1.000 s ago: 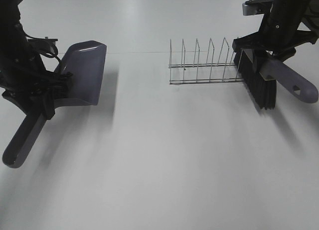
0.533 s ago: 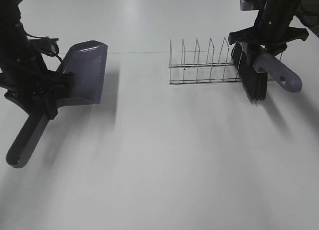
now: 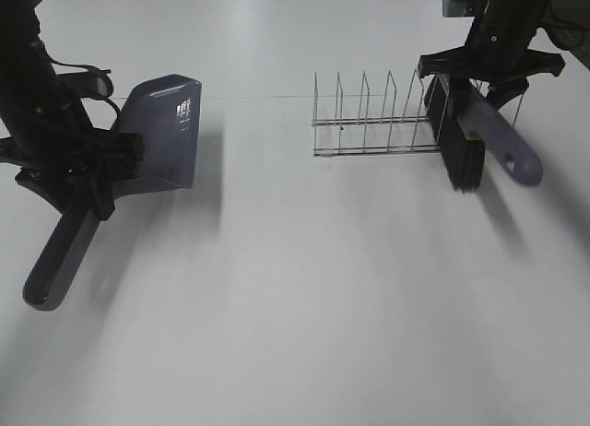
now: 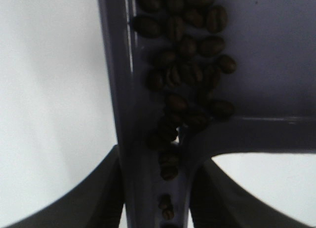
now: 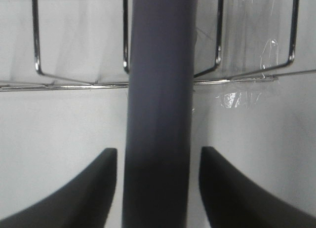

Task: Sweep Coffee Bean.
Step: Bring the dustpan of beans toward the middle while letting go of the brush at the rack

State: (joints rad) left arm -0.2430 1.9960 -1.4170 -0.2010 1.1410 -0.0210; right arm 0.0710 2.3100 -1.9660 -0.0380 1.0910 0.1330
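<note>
My left gripper (image 3: 92, 172) is shut on the grey-purple dustpan (image 3: 164, 131) at the base of its handle, holding it above the table at the left. In the left wrist view the coffee beans (image 4: 190, 65) lie piled inside the dustpan (image 4: 276, 50) against its rear wall and down the handle channel. My right gripper (image 3: 481, 71) is opening around the brush handle (image 3: 502, 145) at the far right; the black bristles (image 3: 458, 159) hang over the right end of the wire rack (image 3: 373, 122). The right wrist view shows the handle (image 5: 160, 109) between my fingers.
The wire rack with several upright dividers stands at the back middle on the white table (image 3: 304, 297). It also shows in the right wrist view (image 5: 59, 82), just behind the brush handle. No beans show on the table.
The right gripper has carried the brush left and back, over the rack's right end. The left gripper has shifted the dustpan slightly right.
</note>
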